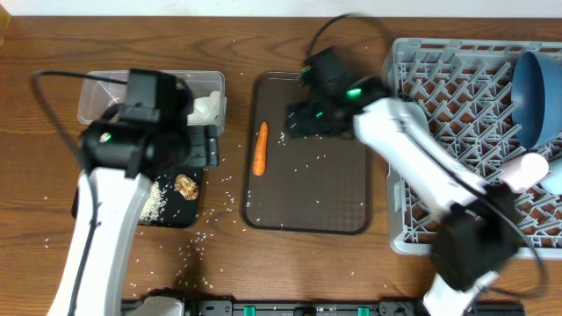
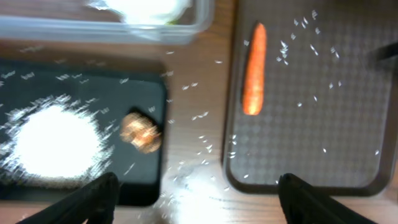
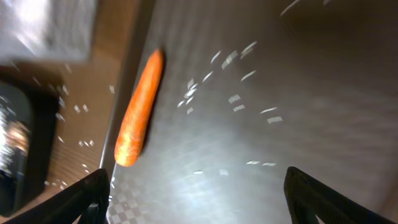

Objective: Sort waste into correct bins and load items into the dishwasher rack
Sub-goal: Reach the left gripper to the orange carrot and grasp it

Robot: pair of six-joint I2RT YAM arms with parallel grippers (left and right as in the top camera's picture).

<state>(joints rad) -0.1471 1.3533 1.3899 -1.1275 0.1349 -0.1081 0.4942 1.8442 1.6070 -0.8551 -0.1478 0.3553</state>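
orange carrot (image 1: 260,148), black tray (image 2: 81,93), grey rack (image 1: 457,79)

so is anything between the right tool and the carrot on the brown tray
Nothing visible. The carrot lies alone on the brown tray; only loose rice grains dot the bare tray between it and the open right tool.

We can read no text, label, brand, number or sign on anything in view.
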